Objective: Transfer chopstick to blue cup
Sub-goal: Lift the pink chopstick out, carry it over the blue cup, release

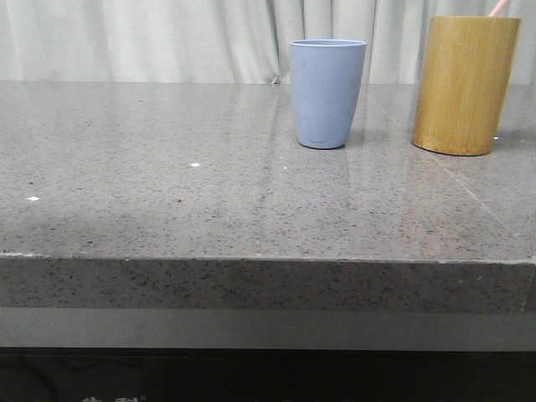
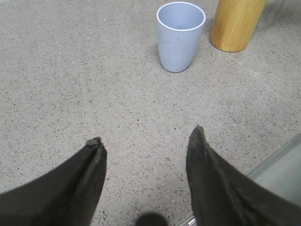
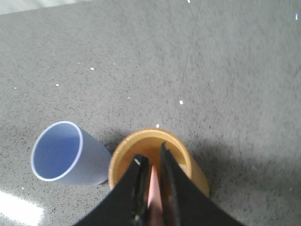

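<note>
Between the right gripper's (image 3: 152,165) closed-in fingers: chopstick (image 3: 153,188), pinched, over the bamboo holder's (image 3: 188,160) mouth | blue cup (image 3: 66,153) just beside holder, empty | left gripper (image 2: 146,141) spread wide, holding nothing, above table (image 2: 70,70).

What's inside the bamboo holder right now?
The chopstick stands in the bamboo holder, pinched by the right gripper. Its lower end and the holder's bottom are covered by the gripper.

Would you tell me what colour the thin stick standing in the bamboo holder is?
Pale pink; the thin straight chopstick shows best in the right wrist view, between the right pincer's fingers.
</note>
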Action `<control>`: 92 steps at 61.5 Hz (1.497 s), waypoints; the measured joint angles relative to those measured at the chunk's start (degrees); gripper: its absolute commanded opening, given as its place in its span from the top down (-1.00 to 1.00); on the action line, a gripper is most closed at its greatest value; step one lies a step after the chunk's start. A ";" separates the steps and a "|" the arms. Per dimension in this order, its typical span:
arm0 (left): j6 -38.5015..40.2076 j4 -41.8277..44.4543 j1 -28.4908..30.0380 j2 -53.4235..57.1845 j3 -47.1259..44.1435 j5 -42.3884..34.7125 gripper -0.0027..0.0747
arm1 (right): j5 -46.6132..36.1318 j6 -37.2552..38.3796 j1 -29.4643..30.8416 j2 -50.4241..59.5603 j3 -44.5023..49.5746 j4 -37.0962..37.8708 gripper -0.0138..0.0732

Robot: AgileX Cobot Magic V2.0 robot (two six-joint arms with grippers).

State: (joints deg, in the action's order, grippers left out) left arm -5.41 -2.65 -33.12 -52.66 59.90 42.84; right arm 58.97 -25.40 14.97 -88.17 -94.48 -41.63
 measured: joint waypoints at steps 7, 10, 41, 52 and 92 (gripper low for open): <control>0.00 0.00 0.00 0.00 0.00 0.00 -0.07 | 3.17 -1.09 -0.50 1.87 -6.57 1.85 0.82; 0.00 0.00 0.00 0.00 0.00 0.00 -0.07 | 4.45 -1.32 -1.16 2.83 -9.46 3.04 0.82; 0.00 0.72 0.00 0.00 0.00 0.00 -0.07 | 4.59 -1.89 -25.64 1.42 -18.88 13.93 0.82; 0.00 0.94 0.00 0.00 0.00 0.00 -0.07 | 3.71 -1.89 -27.30 -4.98 -18.88 15.51 0.82; 0.00 1.07 0.00 0.00 0.00 0.00 -0.07 | 3.10 -1.64 -27.30 -14.18 -18.77 16.07 -0.25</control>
State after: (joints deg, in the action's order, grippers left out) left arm -5.41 -1.58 -33.12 -52.66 59.90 42.84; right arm 62.07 -27.05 -12.33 -102.34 -113.25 -25.55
